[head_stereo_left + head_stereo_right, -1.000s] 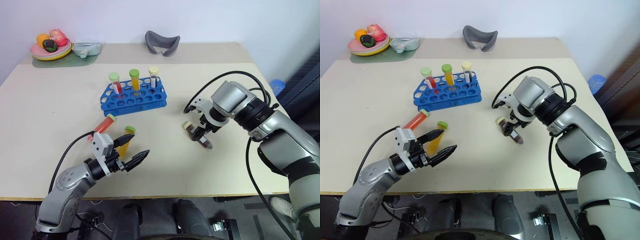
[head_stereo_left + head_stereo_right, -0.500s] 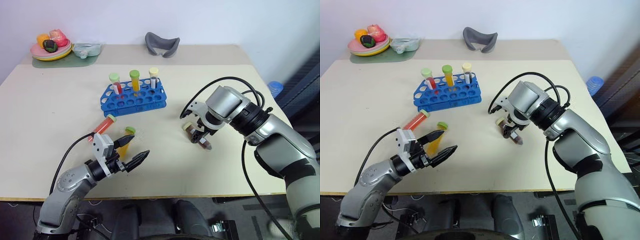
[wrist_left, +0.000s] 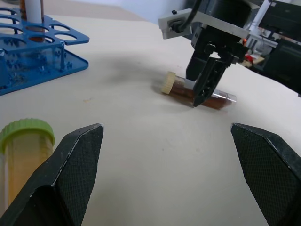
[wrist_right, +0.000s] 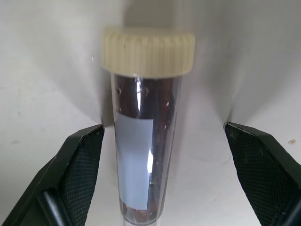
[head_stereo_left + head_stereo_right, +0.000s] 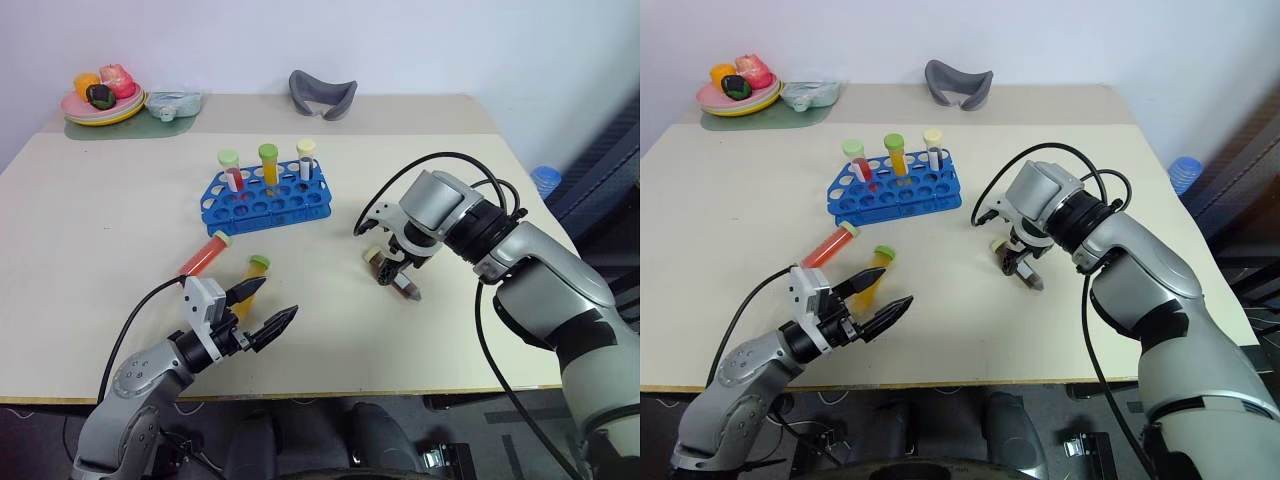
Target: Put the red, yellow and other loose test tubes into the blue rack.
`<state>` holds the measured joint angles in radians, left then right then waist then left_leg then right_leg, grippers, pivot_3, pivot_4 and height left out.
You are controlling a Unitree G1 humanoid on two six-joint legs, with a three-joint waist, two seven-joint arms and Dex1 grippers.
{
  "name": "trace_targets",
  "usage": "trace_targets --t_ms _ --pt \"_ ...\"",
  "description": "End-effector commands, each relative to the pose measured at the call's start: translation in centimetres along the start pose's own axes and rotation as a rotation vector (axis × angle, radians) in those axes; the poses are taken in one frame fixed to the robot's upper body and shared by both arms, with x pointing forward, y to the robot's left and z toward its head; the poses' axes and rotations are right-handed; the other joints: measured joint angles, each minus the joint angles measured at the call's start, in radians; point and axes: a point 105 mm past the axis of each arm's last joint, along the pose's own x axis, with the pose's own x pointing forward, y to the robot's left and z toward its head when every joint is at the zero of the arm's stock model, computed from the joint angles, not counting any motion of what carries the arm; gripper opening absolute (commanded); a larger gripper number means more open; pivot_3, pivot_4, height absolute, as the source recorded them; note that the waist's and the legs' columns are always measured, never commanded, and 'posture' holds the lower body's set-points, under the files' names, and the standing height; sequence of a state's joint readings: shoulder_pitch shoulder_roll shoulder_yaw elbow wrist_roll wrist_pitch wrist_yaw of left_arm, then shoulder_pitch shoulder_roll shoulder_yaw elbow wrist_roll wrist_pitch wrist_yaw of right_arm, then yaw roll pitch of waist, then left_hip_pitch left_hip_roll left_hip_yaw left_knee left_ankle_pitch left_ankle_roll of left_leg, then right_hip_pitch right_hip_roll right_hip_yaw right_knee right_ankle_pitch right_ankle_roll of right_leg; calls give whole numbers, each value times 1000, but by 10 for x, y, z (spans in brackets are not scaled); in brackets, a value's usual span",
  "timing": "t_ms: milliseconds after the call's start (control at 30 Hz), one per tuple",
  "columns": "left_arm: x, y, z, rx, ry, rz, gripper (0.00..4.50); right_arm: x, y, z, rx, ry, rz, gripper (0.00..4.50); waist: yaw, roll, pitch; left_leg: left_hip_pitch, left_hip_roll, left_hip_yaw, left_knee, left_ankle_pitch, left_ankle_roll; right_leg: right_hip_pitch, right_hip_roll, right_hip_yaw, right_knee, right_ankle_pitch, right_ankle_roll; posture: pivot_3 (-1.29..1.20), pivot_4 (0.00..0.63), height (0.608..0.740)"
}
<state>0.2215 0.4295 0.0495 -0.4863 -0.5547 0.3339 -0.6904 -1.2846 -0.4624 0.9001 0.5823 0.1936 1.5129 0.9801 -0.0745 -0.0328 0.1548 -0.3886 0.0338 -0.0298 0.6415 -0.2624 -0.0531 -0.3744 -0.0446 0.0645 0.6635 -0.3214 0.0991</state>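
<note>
Beige worktop (image 5: 100, 200) carries the bright blue plastic rack (image 5: 266, 197); red (image 5: 204, 253) and yellow (image 5: 250, 280) tubes lie loose near the wide-open, empty left pincer (image 5: 265, 310). Right wrist view: right pincer (image 4: 162, 176) gapes empty astride the lying brown cream-capped tube (image 4: 141, 155). Next, probably lower and close.

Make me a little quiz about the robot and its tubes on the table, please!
1. True or false: the dark brown tube lies between the right gripper's open jaws.
2. How many tubes stand in the blue rack?
3. Which loose tube lies nearest the left gripper: A red tube, B yellow-orange tube, C brown?

Key: 1 true; 2 three; 3 B.
</note>
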Motion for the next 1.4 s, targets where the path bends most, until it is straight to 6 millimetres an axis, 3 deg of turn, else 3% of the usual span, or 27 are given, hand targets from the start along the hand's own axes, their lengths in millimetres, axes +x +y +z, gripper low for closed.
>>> trace_targets --t_ms 33,233,333,467,533,833,1067,1300,1400 --pt "2 -6 12 41 -43 -19 4421 15 18 6 -61 -1 76 4187 0 0 0 0 0 0 0 0 0 0 0 0 0 0 0 0 150 740" --pt "0 -5 12 44 -39 -17 4421 17 19 6 -67 3 81 4187 0 1 0 0 0 0 -1 0 0 0 -1 0 0 0 -2 0 150 740" --pt "-1 -5 11 46 -36 -17 4500 19 20 5 -69 8 85 3461 0 0 0 0 0 0 -3 0 0 -1 -2 0 -1 -1 -4 0 150 740" --pt "-3 -4 12 69 -28 -15 4500 21 21 3 -71 13 91 1592 0 -1 -1 0 0 0 -10 0 0 -5 -2 1 -1 -2 -7 0 150 740" --pt "-3 -3 12 81 -26 -11 4500 21 22 3 -72 12 96 875 0 -1 -1 0 1 0 -12 0 0 -6 -1 1 -1 -3 -7 0 150 740" --pt "-8 -8 5 172 29 -107 4500 21 23 4 -76 -2 104 875 -1 1 0 0 2 -1 -13 0 0 -7 0 1 0 -4 -11 0 150 740" --pt "-8 -3 13 181 2 -147 4500 12 21 9 -72 -82 130 875 -3 1 0 0 5 -1 -14 0 0 -8 0 2 -1 -5 -12 0 150 740" --pt "-8 17 21 155 -69 -36 4500 -24 24 17 -46 -351 212 875 0 3 2 -4 5 0 -15 0 0 -13 0 2 0 -3 -9 0 150 740" --pt "-9 25 24 144 -103 24 4500 -55 28 38 -45 -652 262 875 3 11 7 -9 5 0 -16 0 0 -18 2 2 1 -2 -7 0 150 740"
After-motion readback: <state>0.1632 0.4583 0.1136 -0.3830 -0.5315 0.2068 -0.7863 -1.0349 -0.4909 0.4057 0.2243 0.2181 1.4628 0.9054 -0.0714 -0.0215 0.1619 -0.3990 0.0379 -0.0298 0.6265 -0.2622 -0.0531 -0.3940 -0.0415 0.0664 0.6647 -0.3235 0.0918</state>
